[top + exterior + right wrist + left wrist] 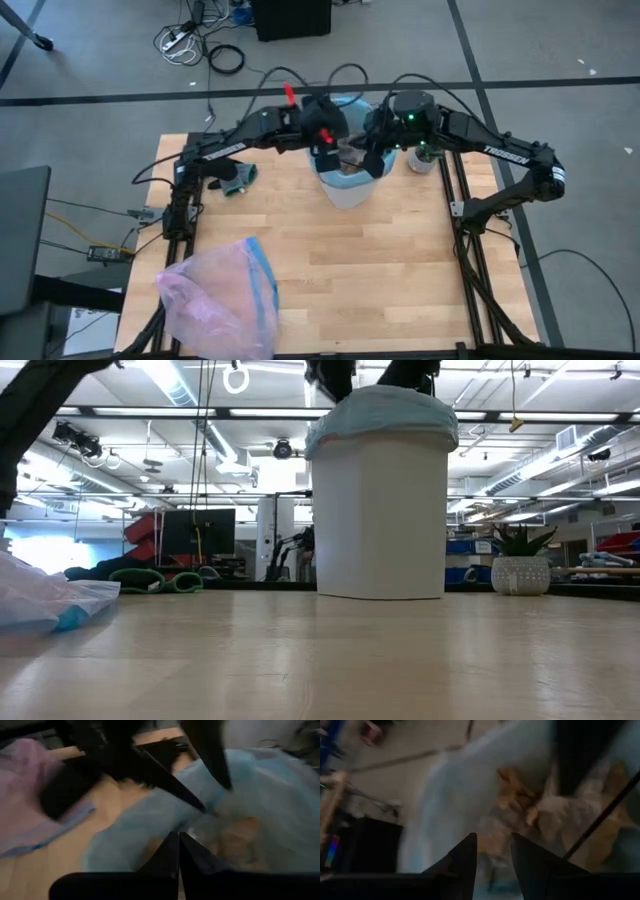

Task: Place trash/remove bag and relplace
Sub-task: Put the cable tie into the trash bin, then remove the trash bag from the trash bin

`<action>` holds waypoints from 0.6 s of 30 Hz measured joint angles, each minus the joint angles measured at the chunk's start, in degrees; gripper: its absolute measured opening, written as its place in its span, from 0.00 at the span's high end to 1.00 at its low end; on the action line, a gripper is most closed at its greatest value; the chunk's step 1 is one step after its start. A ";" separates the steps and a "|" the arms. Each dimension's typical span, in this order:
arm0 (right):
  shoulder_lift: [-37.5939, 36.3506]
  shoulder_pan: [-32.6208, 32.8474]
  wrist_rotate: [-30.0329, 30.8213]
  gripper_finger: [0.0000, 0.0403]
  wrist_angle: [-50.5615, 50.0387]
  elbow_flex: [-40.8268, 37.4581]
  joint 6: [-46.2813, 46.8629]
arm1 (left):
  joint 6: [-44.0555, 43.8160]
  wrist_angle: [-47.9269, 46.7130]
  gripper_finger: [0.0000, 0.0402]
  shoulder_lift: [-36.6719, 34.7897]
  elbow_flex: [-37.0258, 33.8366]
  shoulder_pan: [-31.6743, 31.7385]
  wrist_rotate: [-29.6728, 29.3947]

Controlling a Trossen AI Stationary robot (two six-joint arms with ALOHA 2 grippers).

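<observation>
While both arms crowd over the white bin [380, 510], the two claws look different. The left gripper [492, 851] has its fingers parted by a narrow gap, with nothing between them that I can make out; it hangs just over the bin's opening, on the side toward the pink bag. The right gripper [179, 851] has its fingers pressed together with basically no gap, right above the bin's rim on the side toward the little potted plant [422, 158]. Can't tell if a bit of liner is pinched in there or not.

The bag [382, 410], a light-blue liner, is seated in the bin, folded over the rim and puffing up a bit. The trash [520, 800] sits inside it: brownish clumps and some pale crumpled stuff, pretty smeared in both wrist views, so no telling the pieces apart.

Well away from the bin, at the near left corner of the table [400, 270], lies the pink bag [222, 300] with its blue band, partly cut off at the edge of the high view. From the low view, both grippers are cropped at the top, so you only get dark stubs above the bin.
</observation>
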 joint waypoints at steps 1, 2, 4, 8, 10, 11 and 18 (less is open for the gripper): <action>-0.37 -0.12 1.32 1.00 0.03 0.00 -0.32 | 0.54 0.71 0.68 -0.84 0.02 -0.33 -1.01; -0.79 -0.21 3.24 1.00 0.04 0.00 -0.88 | 0.82 1.43 0.68 -1.76 0.03 -0.60 -1.94; -1.62 -0.28 9.02 1.00 -0.10 0.00 -2.28 | 0.87 1.82 0.69 -3.62 0.03 -0.88 -3.71; -3.41 -1.08 26.12 1.00 -3.88 0.00 -5.46 | -2.10 0.12 0.69 -7.85 0.03 -1.31 -5.96; -4.07 -2.66 31.72 1.00 -7.67 0.02 -6.74 | -5.43 -2.75 0.69 -9.96 0.05 -1.41 -6.76; -4.17 -3.89 32.73 1.00 -10.32 0.02 -6.80 | -7.26 -4.32 0.69 -10.87 0.09 -1.43 -6.77; -4.17 -9.12 25.46 1.00 -18.47 -5.58 0.68 | -20.62 -19.79 0.69 -14.02 0.07 -1.58 -12.29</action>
